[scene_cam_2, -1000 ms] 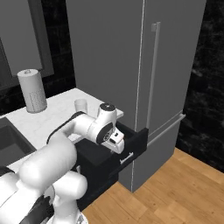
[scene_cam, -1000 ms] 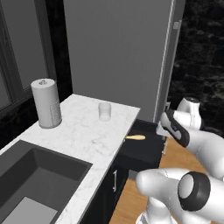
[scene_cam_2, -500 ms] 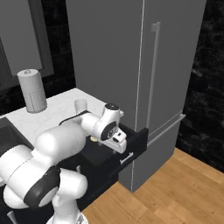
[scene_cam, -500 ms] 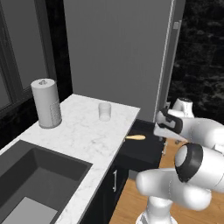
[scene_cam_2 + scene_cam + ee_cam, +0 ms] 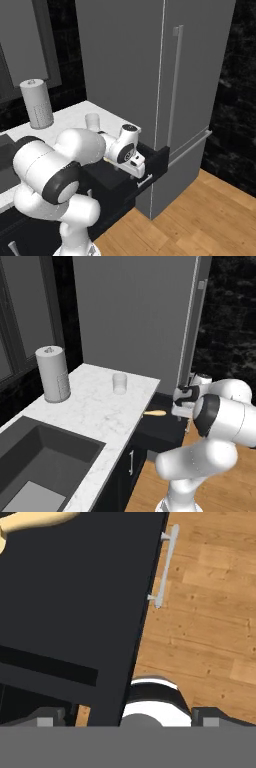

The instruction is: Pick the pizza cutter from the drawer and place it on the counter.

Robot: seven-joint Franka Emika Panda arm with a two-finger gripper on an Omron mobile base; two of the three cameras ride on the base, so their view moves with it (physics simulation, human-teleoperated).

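The pizza cutter (image 5: pixel 154 413), a small tan utensil, lies in the open black drawer (image 5: pixel 167 428) close to the counter's edge. In the hand view its handle (image 5: pixel 31 524) shows at the top left over the drawer's dark floor (image 5: pixel 75 602). My gripper (image 5: pixel 182 406) hangs open above the drawer's outer right part, pointing down, a short way from the cutter and holding nothing. From the right, the gripper (image 5: pixel 134 167) sits just behind the drawer's front panel (image 5: pixel 157 161). Its fingertips (image 5: pixel 47 717) stand wide apart. The white marble counter (image 5: pixel 95 406) lies left of the drawer.
A translucent cup (image 5: pixel 119 383) and a paper towel roll (image 5: pixel 52 373) stand on the counter; a dark sink (image 5: pixel 40 456) is cut into it. A tall grey fridge (image 5: pixel 165 75) rises behind the drawer. The drawer's silver handle (image 5: pixel 165 567) overhangs the wooden floor (image 5: pixel 210 622).
The hand has shifted a little left over the drawer, toward the cutter, and the arm's elbow has swung up and around. The pizza cutter has not moved; the jaws stay open.
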